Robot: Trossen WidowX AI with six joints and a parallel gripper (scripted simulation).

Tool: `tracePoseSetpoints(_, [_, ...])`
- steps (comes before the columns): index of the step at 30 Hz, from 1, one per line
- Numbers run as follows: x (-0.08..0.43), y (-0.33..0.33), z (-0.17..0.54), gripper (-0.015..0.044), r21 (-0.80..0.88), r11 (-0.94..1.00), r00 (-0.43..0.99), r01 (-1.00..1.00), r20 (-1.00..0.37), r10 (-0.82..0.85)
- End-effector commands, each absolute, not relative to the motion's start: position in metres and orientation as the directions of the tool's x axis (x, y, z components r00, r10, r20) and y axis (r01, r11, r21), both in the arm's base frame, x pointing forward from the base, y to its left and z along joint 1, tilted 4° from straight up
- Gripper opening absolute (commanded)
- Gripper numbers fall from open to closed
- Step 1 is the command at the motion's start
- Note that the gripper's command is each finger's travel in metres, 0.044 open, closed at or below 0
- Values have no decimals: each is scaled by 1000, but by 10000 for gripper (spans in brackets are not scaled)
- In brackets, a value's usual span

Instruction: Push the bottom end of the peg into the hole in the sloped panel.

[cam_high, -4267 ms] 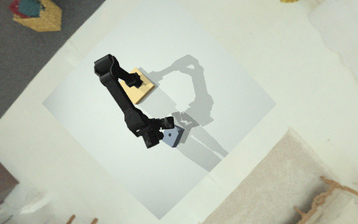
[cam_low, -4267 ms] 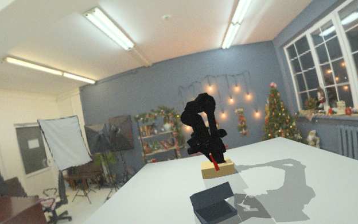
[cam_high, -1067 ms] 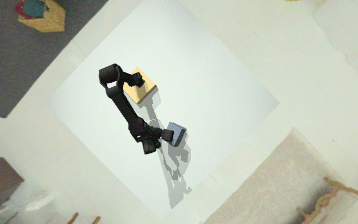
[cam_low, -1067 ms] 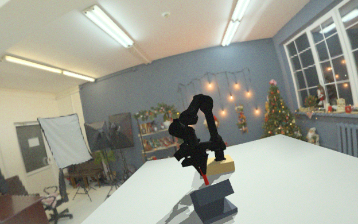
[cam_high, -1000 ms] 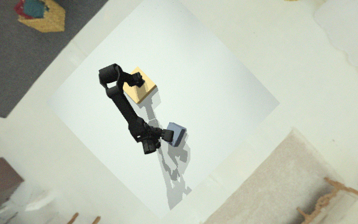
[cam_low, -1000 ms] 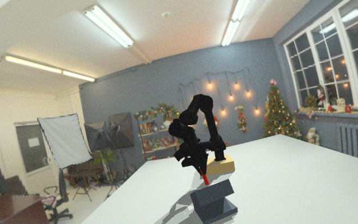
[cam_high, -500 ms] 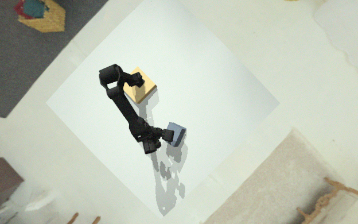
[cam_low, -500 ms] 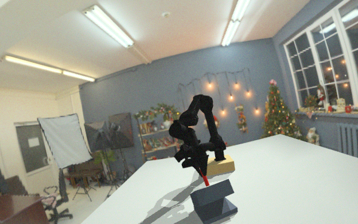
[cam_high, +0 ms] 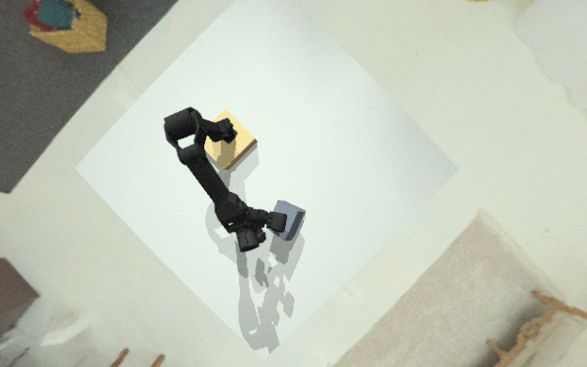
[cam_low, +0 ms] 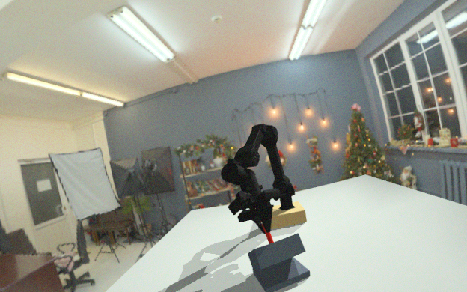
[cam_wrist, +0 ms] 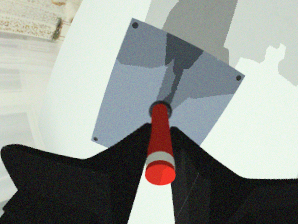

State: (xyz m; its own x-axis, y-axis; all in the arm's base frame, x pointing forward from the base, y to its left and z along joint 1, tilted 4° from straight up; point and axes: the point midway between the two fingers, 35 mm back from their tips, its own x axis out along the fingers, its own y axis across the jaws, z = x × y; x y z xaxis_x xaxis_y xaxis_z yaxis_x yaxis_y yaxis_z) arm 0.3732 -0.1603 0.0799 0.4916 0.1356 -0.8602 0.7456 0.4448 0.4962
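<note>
In the wrist view, the red peg (cam_wrist: 160, 149) is being gripped between the black gripper (cam_wrist: 160, 183) fingers, which are closed on it. The near end of the peg, with a pale band just below its rounded cap, is being seen nearest the camera. The far end is being met by the hole (cam_wrist: 160, 107) in the grey-blue sloped panel (cam_wrist: 133, 90); whether the tip is inside the hole or only at its mouth cannot be told. Small dark dots are being shown at the panel's corners, and shadows of the arm are being cast across its face.

In the exterior view, the peg (cam_low: 267, 233) is being held tilted, slanting down from the gripper (cam_low: 257, 219) to the upper edge of the sloped panel (cam_low: 275, 258), which is being carried on a dark grey base on the white table (cam_low: 386, 232). Behind the gripper, a tan block (cam_low: 292, 216) is being seen under the arm's base.

In the top view, the gripper (cam_high: 276, 220) is being held just off the panel (cam_high: 293, 218), well apart from the tan block (cam_high: 233, 146).
</note>
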Motion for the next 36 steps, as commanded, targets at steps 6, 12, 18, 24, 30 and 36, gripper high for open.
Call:
tracePoseSetpoints(6, [376,-160,74,0,494,442,491,748,-861,132])
tracePoseSetpoints(12, [378,-160,71,0,495,442,491,748,-861,132])
tracePoseSetpoints(18, [380,-160,68,0,495,442,491,748,-861,133])
tracePoseSetpoints(24, [381,-159,64,0,495,442,491,748,-861,133])
tracePoseSetpoints(30, [382,-159,62,0,495,442,491,748,-861,133])
tracePoseSetpoints(36, [383,-159,62,0,495,442,491,748,-861,133])
